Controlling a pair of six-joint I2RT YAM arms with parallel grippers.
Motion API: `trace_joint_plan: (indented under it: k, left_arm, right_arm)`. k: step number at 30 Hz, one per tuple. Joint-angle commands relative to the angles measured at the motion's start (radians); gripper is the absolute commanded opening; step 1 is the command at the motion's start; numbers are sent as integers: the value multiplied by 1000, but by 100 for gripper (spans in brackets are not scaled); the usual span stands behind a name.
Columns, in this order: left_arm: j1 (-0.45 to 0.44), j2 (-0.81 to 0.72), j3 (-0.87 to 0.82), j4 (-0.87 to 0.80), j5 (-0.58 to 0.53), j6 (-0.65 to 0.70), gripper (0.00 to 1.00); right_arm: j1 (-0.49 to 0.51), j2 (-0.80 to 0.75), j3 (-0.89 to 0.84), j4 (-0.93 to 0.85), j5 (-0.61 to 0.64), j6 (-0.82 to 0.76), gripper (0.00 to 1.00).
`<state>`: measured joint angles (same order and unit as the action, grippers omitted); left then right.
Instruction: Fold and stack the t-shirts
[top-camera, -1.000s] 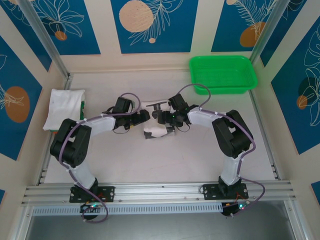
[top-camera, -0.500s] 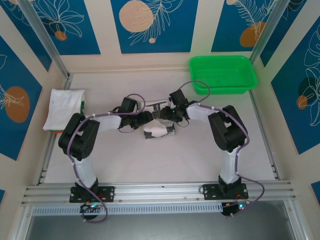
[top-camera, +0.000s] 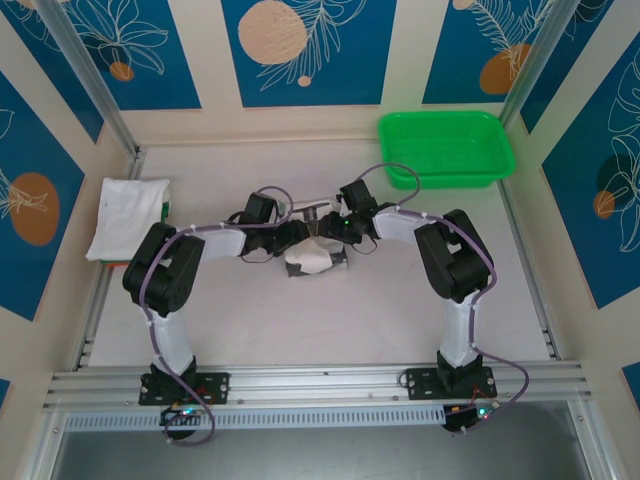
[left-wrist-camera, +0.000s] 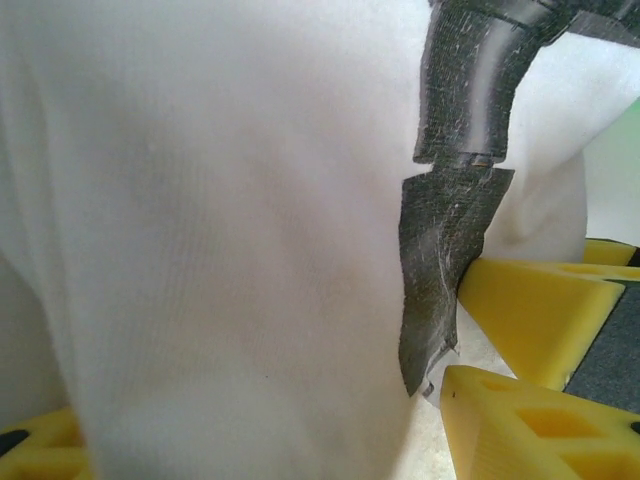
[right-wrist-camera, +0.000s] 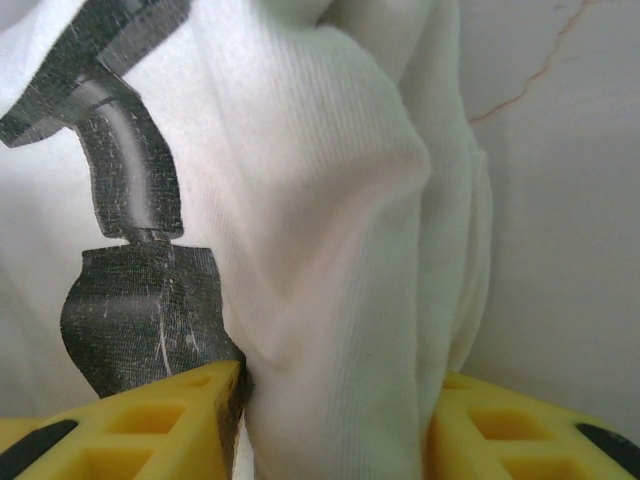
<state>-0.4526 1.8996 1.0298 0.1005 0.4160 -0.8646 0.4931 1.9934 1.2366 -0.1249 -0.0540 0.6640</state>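
A crumpled white t-shirt (top-camera: 308, 260) with a dark print lies bunched at the middle of the table. My left gripper (top-camera: 291, 240) comes at it from the left and my right gripper (top-camera: 336, 231) from the right, both low on the cloth. In the left wrist view the shirt's fabric (left-wrist-camera: 220, 250) packs the space between the yellow fingers (left-wrist-camera: 530, 430) of the left gripper (left-wrist-camera: 250, 445). In the right wrist view a thick fold (right-wrist-camera: 340, 300) is pinched between the yellow fingers (right-wrist-camera: 130, 425) of the right gripper (right-wrist-camera: 330, 435). A folded white t-shirt (top-camera: 128, 215) rests at the table's left edge.
A green tray (top-camera: 445, 148) stands at the back right corner. Metal frame posts rise at the back corners, and rails run along the table's sides and its near edge. Bare tabletop (top-camera: 330, 320) lies in front of the bunched shirt.
Both grippers have drawn in toward the bunched shirt, and their jaws have narrowed onto its cloth. The shirt has shifted slightly. The folded shirt and the tray have stayed put.
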Motion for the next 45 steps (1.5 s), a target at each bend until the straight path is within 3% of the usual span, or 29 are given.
trace_joint_plan:
  k: [1,9,16,18,21,27,32,37,45]
  left_arm:
    - [-13,51,13,100,63,-45,59]
    - [-17,71,45,152,94,-71,45]
    - [-8,88,49,137,86,-43,0]
    - [1,82,46,120,90,-14,0]
    - [25,51,21,124,101,48,0]
    - [77,-30,36,-55,116,318,0]
    - [93,-102,114,-331,25,638,0]
    - [134,-127,162,-500,-46,836,0]
    - [229,-122,331,-815,-231,987,0]
  right_arm:
    - [6,28,-17,9,-66,26,46]
    - [17,37,-32,65,-124,64,46]
    - [15,23,-43,67,-117,60,46]
    - [9,0,-53,71,-117,53,47]
    - [-5,-54,-84,86,-113,35,57]
    - [-24,-172,-142,83,-62,-67,89]
    - [-20,-241,-198,144,-113,-182,92]
    - [15,-291,-246,209,-175,-339,93]
    - [110,-319,-235,281,-249,-419,96]
